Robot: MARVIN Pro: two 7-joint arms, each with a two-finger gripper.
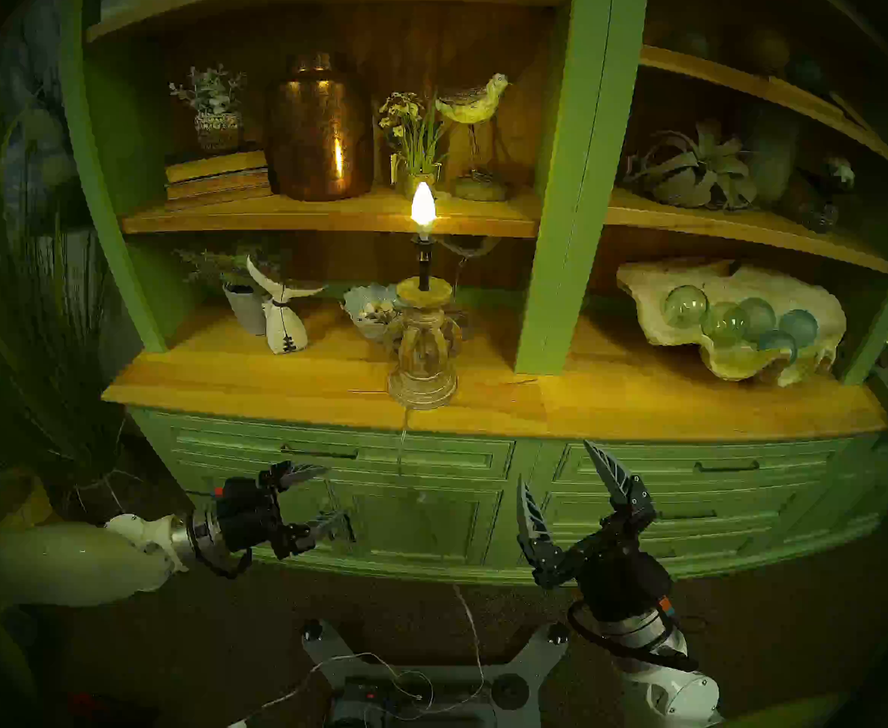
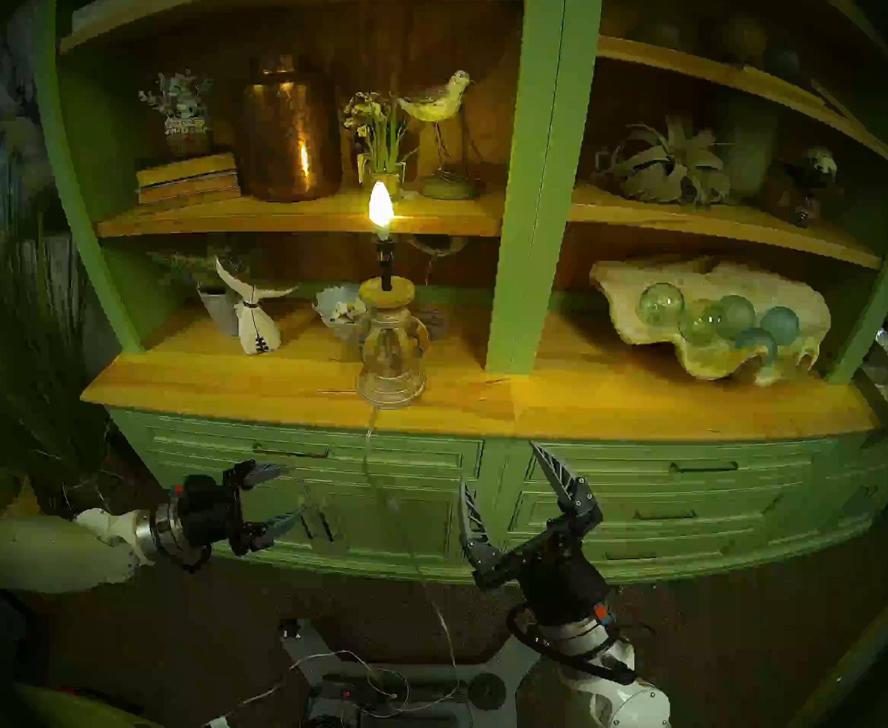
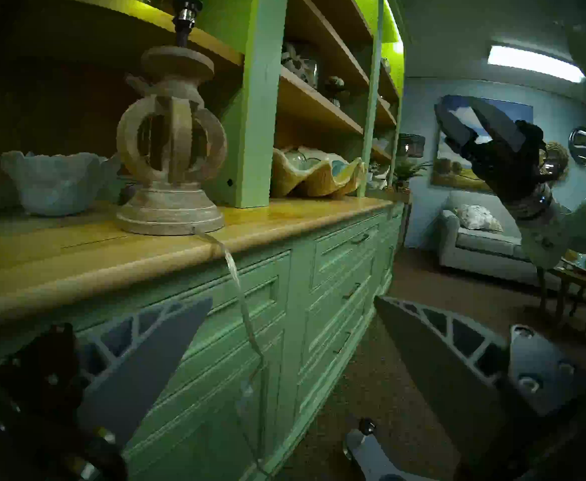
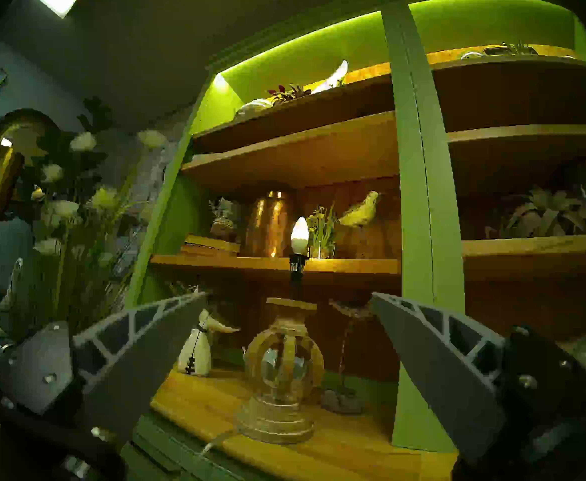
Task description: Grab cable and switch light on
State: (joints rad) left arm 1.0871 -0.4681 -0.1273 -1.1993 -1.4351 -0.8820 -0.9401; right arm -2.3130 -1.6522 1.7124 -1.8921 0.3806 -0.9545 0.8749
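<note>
The light (image 1: pixel 423 204) glows on a thin black stem above its carved wooden base (image 1: pixel 423 354), near the countertop's (image 1: pixel 273 385) front edge. It also shows lit in the right wrist view (image 4: pixel 299 235). The clear cable (image 1: pixel 402 446) leaves the base, hangs down the cabinet front and trails to the floor (image 3: pixel 236 279). My left gripper (image 1: pixel 326 496) is open and empty, left of the hanging cable and apart from it. My right gripper (image 1: pixel 554 461) is open and empty, pointing up in front of the drawers, right of the cable.
A green upright post (image 1: pixel 557 238) stands just right of the lamp. A shell dish with green glass balls (image 1: pixel 730 322) sits further right, and a white bowl (image 1: pixel 373 312) and vases behind the lamp. Tall plants (image 1: pixel 37 317) fill the left. My base (image 1: pixel 431 674) is below.
</note>
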